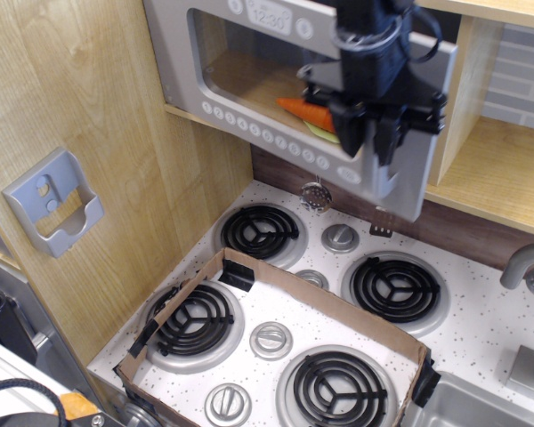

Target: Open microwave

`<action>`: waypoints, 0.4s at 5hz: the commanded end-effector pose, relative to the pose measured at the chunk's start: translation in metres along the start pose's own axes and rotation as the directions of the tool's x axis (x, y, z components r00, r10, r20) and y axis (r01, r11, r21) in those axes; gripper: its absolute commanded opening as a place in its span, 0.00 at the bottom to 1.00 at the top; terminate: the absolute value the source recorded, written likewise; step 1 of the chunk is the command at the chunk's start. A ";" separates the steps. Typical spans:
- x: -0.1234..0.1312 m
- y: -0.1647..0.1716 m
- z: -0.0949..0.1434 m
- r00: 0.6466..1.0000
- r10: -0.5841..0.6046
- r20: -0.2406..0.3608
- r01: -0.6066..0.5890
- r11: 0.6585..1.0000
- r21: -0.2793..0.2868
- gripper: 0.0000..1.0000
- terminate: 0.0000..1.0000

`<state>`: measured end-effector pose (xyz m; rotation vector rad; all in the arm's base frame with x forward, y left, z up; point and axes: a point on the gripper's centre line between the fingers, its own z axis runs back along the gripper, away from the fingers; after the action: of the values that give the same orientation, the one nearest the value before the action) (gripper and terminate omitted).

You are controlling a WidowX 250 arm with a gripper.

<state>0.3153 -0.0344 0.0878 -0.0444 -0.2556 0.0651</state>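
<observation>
Microwave, upper centre of frame: door swung partly out. Gripper in front of the door's right edge, where the handle would be; any contact covered by the fingers. Door judged light, rigid, hinged left; handle is the grip point. Below: speckled stovetop, cardboard frame. Wooden wall left.

The wide grey microwave door juts out beside my fingers; below, the white speckled stovetop lies well apart.

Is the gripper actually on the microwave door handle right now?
Cannot tell. The only view shows the gripper in front of the door's right edge, where the handle would be, with the door swung partly out, but the fingers cover any contact.
</observation>
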 end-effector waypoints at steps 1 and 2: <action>-0.061 0.004 0.001 0.973 0.232 0.009 -0.232 0.971 0.059 1.00 0.00; -0.093 -0.009 -0.015 0.932 0.354 0.079 -0.356 0.934 0.022 1.00 0.00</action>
<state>0.2247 -0.0436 0.0420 -0.0349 -0.2785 0.4388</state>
